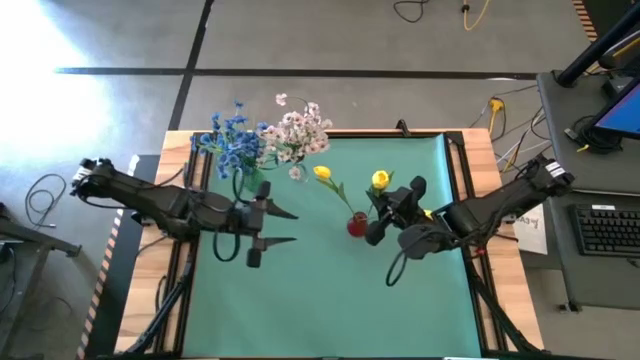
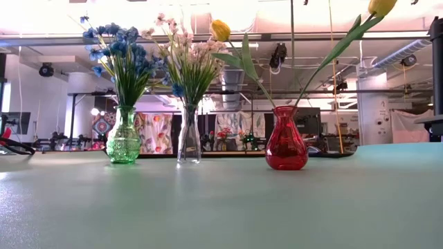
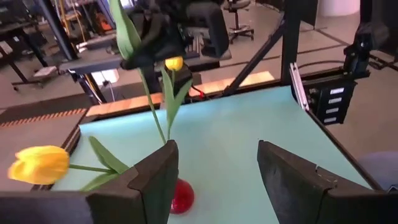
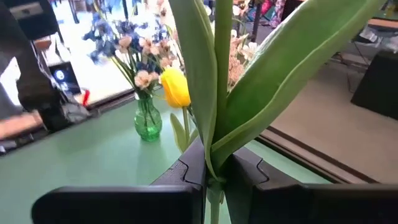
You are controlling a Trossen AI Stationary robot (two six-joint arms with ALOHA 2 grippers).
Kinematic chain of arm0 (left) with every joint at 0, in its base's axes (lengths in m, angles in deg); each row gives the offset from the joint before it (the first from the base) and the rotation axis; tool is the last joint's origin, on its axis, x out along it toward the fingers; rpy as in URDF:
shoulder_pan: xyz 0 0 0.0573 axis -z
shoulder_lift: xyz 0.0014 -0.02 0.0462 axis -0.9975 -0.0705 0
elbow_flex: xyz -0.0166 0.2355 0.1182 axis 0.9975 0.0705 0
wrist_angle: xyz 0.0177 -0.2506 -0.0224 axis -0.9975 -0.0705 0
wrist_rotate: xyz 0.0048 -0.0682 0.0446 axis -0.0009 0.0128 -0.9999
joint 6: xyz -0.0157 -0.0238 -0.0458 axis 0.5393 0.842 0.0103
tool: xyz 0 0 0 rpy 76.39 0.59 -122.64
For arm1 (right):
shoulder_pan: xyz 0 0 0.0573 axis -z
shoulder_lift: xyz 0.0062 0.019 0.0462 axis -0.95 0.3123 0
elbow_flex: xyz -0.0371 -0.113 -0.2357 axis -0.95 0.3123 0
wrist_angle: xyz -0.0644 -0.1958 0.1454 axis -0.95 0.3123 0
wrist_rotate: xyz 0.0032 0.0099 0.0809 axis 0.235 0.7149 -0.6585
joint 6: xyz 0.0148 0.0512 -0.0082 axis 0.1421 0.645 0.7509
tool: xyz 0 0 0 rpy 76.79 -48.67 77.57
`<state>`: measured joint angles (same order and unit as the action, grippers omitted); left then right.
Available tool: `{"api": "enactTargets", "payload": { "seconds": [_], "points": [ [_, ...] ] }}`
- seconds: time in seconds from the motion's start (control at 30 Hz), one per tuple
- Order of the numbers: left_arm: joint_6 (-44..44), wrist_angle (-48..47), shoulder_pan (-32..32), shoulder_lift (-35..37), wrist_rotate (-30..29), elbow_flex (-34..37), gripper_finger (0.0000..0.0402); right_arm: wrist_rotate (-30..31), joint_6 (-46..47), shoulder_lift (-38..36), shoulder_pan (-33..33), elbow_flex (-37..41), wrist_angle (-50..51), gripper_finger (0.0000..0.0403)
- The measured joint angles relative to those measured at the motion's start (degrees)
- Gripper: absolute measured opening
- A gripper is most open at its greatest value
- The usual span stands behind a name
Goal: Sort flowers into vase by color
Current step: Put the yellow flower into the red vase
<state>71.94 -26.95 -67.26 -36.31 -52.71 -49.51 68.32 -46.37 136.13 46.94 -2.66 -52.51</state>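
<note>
Standing beside the green worktop (image 1: 330, 290), I see three vases in a row near its far edge. A green vase (image 2: 124, 142) holds the blue flowers (image 2: 116, 52). Just beside it, a clear vase (image 2: 188, 142) holds the pale pink-white flowers (image 2: 181, 52). A red vase (image 2: 286, 144) stands more toward the middle of the worktop, apart from the other two.

One yellow tulip (image 2: 220, 30) is already in the red vase and its stalk leans toward the clear vase. The second yellow tulip (image 1: 380, 179) also has its stalk reaching down to the red vase, and it leans the other way, toward the right arm.

The right gripper (image 1: 385, 215) is just beside the red vase, on its right side. Its jaws are clenched on the stalk of a third yellow tulip, low on the stalk, with the long green leaves rising between the fingers (image 4: 249, 171).

The left gripper (image 1: 275, 226) hovers over the worktop to the left of the red vase, well apart from it and pointing toward it. Its jaws are released, about half open, with nothing between the fingers (image 3: 155, 177).
</note>
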Motion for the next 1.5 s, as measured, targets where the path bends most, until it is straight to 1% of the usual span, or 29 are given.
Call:
{"api": "enactTargets", "payload": {
  "seconds": [0.13,0.3,0.4,0.63,0.73,0.87,1.07,1.2,1.5],
  "points": [
    [-0.67,-0.43,-0.04,2.92,-0.64,0.04,0.0205,0.0,0.23,0.11,1.14,1.87,-4.2,0.0027],
    [-1.58,-2.85,-0.07,7.05,-5.78,0.04,0.0205,-0.48,0.65,0.35,3.02,5.53,-9.42,0.0027],
    [-1.66,-4.5,-0.07,9.31,-9.05,0.04,0.0205,-0.46,2.09,0.35,3.57,7.51,-10.06,0.0027],
    [-1.84,-6.38,-0.07,12.87,-12.7,0.07,0.0205,-0.46,2.92,0.74,3.82,9.18,-11.26,0.0027],
    [-2.5,-6.65,-0.07,13.9,-14.68,0.07,0.0205,-0.5,2.9,1.17,3.9,9.23,-11.28,0.0036],
    [-3.32,-6.84,-0.07,14.49,-17.4,0.07,0.0205,-0.53,2.9,1.94,3.91,9.23,-11.25,0.0065],
    [-3.65,-6.82,-0.07,14.63,-19.34,0.07,0.0205,-2.0,3.66,2.08,3.91,9.23,-10.94,0.012],
    [-3.65,-6.84,-0.07,14.59,-19.58,0.07,0.0205,-2.17,3.73,1.33,3.91,9.23,-10.63,0.0157],
    [-3.64,-7.19,-0.07,14.57,-19.6,0.07,0.0205,-7.37,4.33,0.95,4.02,7.66,-8.2,0.0229]
  ]
}}
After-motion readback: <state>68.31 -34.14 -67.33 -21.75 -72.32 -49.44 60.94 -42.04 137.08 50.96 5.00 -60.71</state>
